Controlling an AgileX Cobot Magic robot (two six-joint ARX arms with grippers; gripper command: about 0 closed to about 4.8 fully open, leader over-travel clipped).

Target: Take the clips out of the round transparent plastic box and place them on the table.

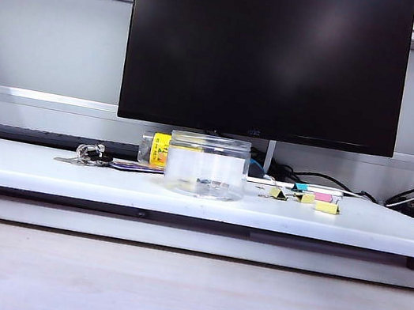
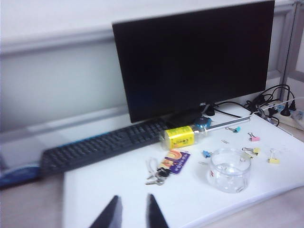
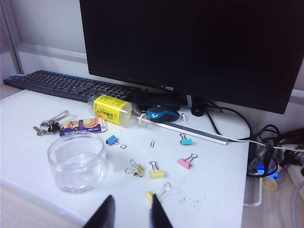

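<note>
The round transparent plastic box stands upright in the middle of the white table and looks empty. Three yellow clips lie on the table just beside it, one partly behind my right fingertip. They also show to the right of the jar in the exterior view. My right gripper is held partly open, high up and well away from the box, holding nothing. My left gripper is open and empty, high over the table's near left part, far from the box. Neither arm shows in the exterior view.
A large black monitor stands behind the box. A bottle with a yellow label, keys with a colourful tag, a blue mouse, teal, blue and pink clips and a black keyboard are around. Cables run at the right.
</note>
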